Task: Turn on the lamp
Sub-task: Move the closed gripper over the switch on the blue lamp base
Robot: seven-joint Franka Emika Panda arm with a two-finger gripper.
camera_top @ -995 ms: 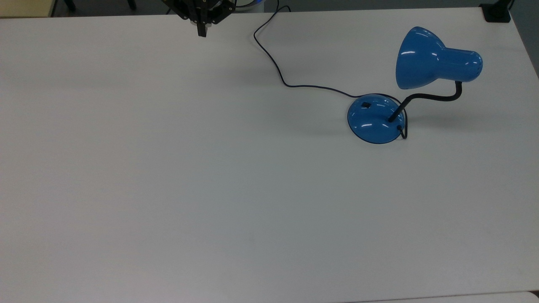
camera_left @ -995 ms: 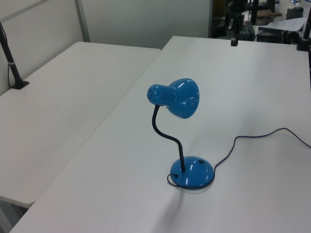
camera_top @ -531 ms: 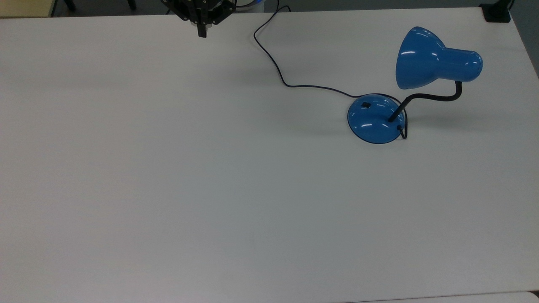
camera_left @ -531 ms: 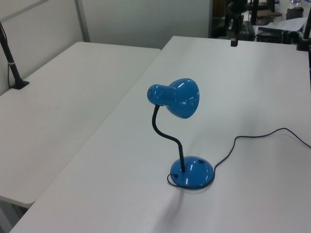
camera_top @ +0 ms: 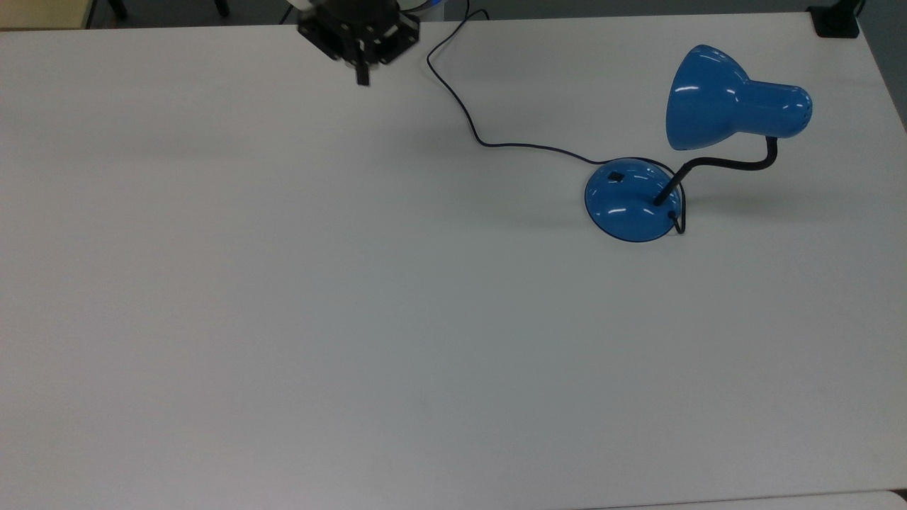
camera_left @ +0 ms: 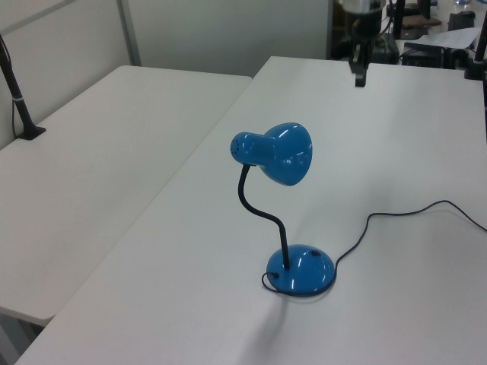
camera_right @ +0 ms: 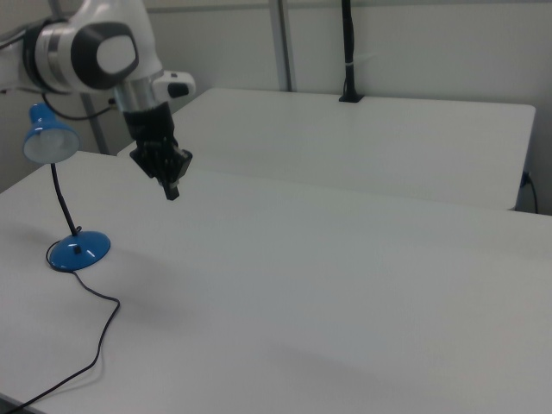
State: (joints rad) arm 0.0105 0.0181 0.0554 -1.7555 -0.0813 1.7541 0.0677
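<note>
The lamp stands unlit on the white table (camera_top: 283, 283) at the top view's right. It has a glossy blue shade (camera_top: 716, 99), a black gooseneck (camera_top: 730, 164) and a round blue base (camera_top: 631, 205) with a small black switch (camera_top: 616, 176). Its dark cord (camera_top: 460, 106) runs toward the top view's upper edge. The lamp (camera_left: 281, 154) also appears in the left view, and the lamp (camera_right: 78, 250) in the right view. My gripper (camera_top: 362, 76) hangs shut above the table, far to the top view's left of the base, holding nothing. The same gripper (camera_left: 359, 78) and gripper (camera_right: 172, 191) point downward.
A black clamp (camera_top: 836, 21) sits at the table's corner at the top view's upper right. A second white table (camera_left: 91, 167) stands alongside, with a black post (camera_left: 19, 99) clamped to it. The cord (camera_right: 99, 345) trails across the table toward its edge.
My gripper has moved from the top view's upper edge a little down and right, out over the table. The lamp and cord have not moved.
</note>
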